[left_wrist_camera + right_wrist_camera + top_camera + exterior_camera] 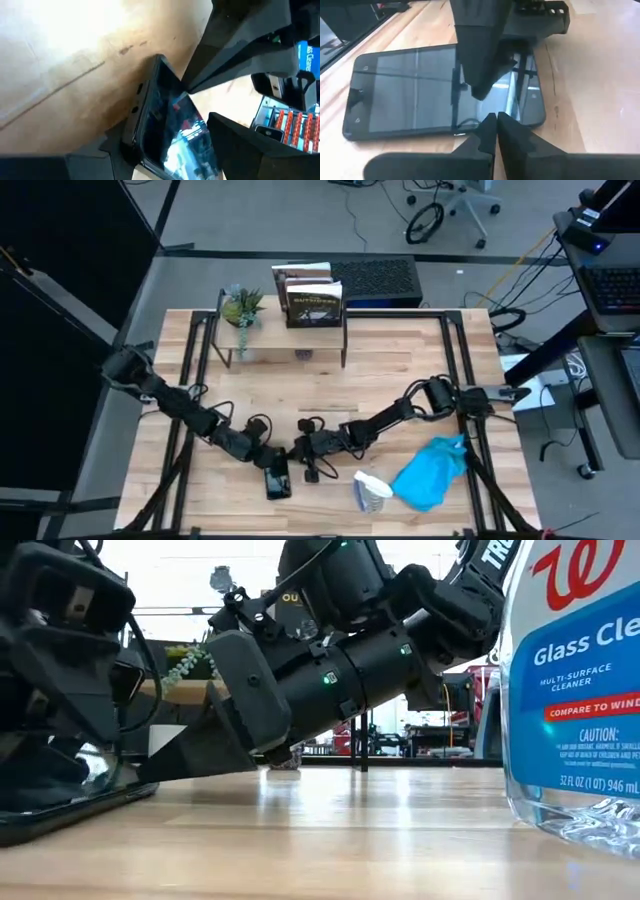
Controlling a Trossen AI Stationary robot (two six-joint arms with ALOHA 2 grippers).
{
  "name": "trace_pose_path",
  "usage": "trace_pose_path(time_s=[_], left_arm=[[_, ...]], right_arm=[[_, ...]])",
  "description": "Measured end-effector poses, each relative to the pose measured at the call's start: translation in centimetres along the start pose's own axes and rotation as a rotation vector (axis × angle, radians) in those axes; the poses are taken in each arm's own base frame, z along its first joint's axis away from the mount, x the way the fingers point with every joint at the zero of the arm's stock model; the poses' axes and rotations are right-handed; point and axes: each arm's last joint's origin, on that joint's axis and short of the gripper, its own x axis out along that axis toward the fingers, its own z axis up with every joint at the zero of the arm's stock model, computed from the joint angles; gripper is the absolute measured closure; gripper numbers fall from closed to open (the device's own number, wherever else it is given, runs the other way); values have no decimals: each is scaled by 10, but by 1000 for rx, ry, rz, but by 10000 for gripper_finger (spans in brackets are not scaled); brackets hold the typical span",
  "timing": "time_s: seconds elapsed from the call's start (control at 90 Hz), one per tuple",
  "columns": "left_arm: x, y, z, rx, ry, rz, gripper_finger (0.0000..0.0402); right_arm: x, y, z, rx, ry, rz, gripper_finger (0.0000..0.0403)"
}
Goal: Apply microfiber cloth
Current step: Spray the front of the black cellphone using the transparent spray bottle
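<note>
The turquoise microfiber cloth (430,472) lies bunched on the table at the near right, and no gripper touches it. A black phone (278,483) lies screen up near the table's front edge, left of centre. My left gripper (272,465) is at the phone, with the phone (165,125) between its fingers. My right gripper (494,125) is shut, its tips at the phone's long edge, coming in from the right. In the low view the phone (70,810) looks slightly tilted. My left gripper has the phone between its two fingers, across its width. One finger (95,157) is on the long side that carries the buttons (131,135); the other (240,145) is at the opposite side, over the screen's edge. The fingers slant down from the table's left. My right gripper has its shut fingertips (487,131) at the middle of the phone's long edge (470,131), low by the tabletop, slanting down from the right. I cannot tell whether they press on it or only stand against it.
A clear spray bottle (372,490) of glass cleaner lies between the phone and the cloth, close to the low camera (575,690). At the back stands a wooden-topped shelf with books (312,300) and a small plant (242,310).
</note>
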Motion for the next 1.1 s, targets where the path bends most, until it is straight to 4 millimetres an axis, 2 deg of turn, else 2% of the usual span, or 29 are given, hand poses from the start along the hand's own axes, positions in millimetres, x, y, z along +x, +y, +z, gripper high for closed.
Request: trace_pose_path(time_s=[0.556, 0.711, 1.022, 1.1], left_arm=[[0, -2, 0, -27, -11, -7, 196], [2, -1, 0, -26, -11, 3, 241], [7, 0, -1, -41, -10, -5, 369], [6, -2, -1, -25, -6, -20, 380]], right_arm=[[0, -2, 1, 113, -15, -45, 403], [0, -2, 0, 113, -15, -47, 403], [0, -1, 0, 105, -11, -35, 403], [-2, 0, 3, 97, -11, -26, 403]])
